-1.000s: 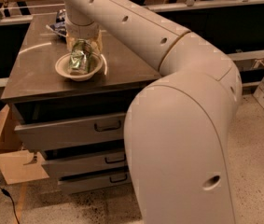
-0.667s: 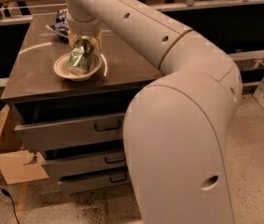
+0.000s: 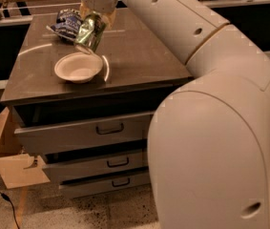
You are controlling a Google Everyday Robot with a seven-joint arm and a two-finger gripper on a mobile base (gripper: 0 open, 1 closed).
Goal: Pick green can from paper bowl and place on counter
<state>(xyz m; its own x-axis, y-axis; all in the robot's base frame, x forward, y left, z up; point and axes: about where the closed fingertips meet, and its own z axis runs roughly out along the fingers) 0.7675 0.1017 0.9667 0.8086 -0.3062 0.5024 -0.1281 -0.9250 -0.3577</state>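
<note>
The green can [image 3: 90, 31] hangs tilted in the air, held by my gripper [image 3: 96, 20] at the end of the big white arm, above and just behind the paper bowl's far rim. The paper bowl [image 3: 78, 67] sits empty on the left part of the counter [image 3: 139, 51], the dark top of the grey drawer cabinet. The gripper is shut on the can's upper part; its fingers are mostly hidden behind the wrist.
A dark blue chip bag [image 3: 67, 24] lies at the counter's back left, just behind the can. A pale curved strip [image 3: 107, 68] lies right of the bowl. The arm's white body [image 3: 211, 142] fills the right foreground. Cardboard [image 3: 10, 166] stands on the floor at left.
The can was in the bowl with the gripper around it; now it is lifted clear and tilted above the bowl's far edge. The bowl is now empty.
</note>
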